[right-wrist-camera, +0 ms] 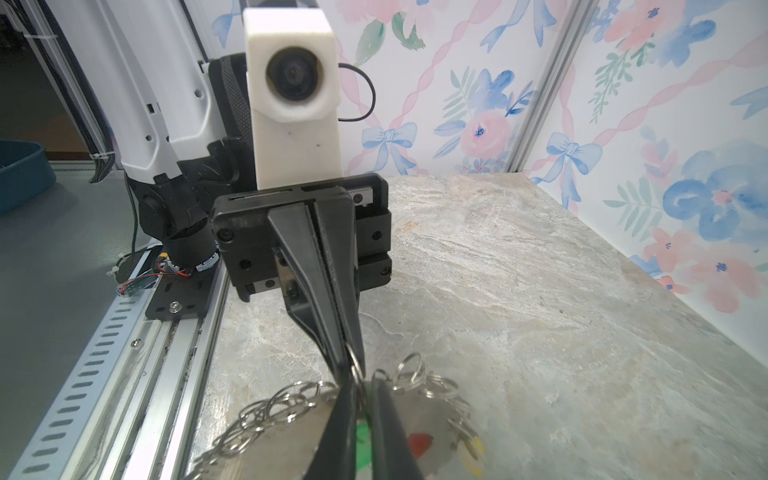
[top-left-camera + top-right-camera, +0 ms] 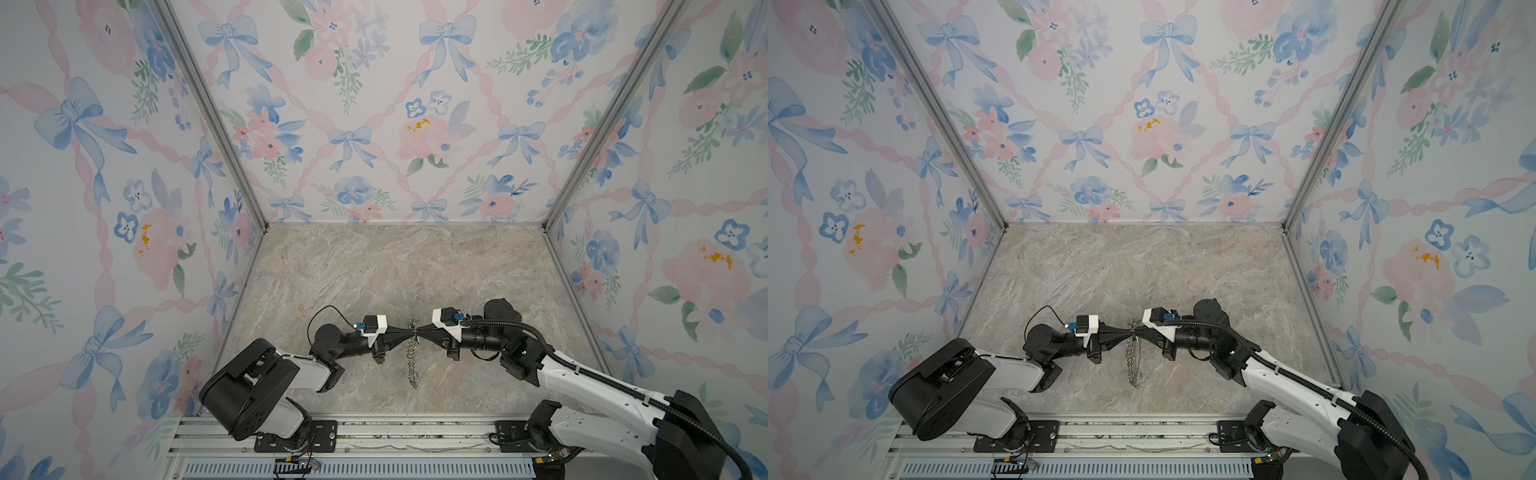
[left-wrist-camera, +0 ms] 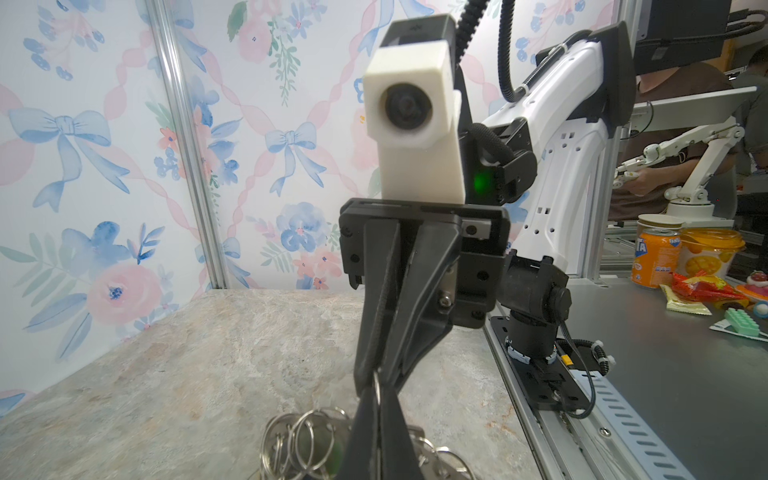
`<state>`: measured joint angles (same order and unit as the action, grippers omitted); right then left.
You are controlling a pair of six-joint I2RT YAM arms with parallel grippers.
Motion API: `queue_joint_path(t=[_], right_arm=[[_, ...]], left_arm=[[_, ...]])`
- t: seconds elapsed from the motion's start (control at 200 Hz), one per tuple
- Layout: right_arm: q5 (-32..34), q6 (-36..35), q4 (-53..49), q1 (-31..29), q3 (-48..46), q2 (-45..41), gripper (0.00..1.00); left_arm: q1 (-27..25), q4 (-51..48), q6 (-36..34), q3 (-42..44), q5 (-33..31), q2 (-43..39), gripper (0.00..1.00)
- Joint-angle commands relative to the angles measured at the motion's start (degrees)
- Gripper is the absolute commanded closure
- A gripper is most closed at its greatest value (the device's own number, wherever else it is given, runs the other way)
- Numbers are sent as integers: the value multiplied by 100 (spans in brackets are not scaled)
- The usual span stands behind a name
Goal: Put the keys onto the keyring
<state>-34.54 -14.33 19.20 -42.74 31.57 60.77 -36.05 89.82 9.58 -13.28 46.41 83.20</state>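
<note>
Both top views overlook the table (image 2: 374, 270) — wrist views face each other closely across the keyring (image 3: 303, 440).

Tabletop (image 2: 332, 270): flat slab with a stone pattern and beige-grey veining, seen in both top views. Aluminium rail (image 2: 374, 432) borders it at 6 o'clock. Over the slab, the keyring (image 2: 411, 361) stands edge-on, running from centre toward 6 o'clock. Whether its lower end rests on the slab cannot be determined.

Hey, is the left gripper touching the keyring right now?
Touching. In the right wrist view, the left gripper has its fingertips closed on a wire ring at the rim of the keyring, with no gap between them.
</note>
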Motion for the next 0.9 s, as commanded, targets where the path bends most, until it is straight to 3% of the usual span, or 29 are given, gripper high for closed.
queue_joint_path(t=[0.0, 0.245, 0.365, 0.445, 0.56, 0.745, 0.895], right_arm=[[-209, 79, 194, 47, -46, 70, 90], [-68, -56, -265, -19, 161, 78, 100], [701, -431, -1268, -163, 505, 6, 100], [1409, -734, -2155, -364, 903, 117, 100], [2361, -1103, -3123, -780, 1438, 450, 100], [3174, -1385, -3947, -1163, 2105, 894, 100], [3274, -1494, -4013, -1291, 2299, 945, 100]], left_arm=[[-58, 526, 155, -29, 117, 77, 100], [-86, 583, 30, -19, 51, 211, 100], [-78, -105, -371, 15, -283, 10, 100], [-52, -912, -722, 0, -451, -268, 87], [7, -2032, -1128, -96, -613, -642, 81], [116, -2868, -1337, -239, -387, -806, 81], [116, -2983, -1380, -307, -257, -719, 83]])
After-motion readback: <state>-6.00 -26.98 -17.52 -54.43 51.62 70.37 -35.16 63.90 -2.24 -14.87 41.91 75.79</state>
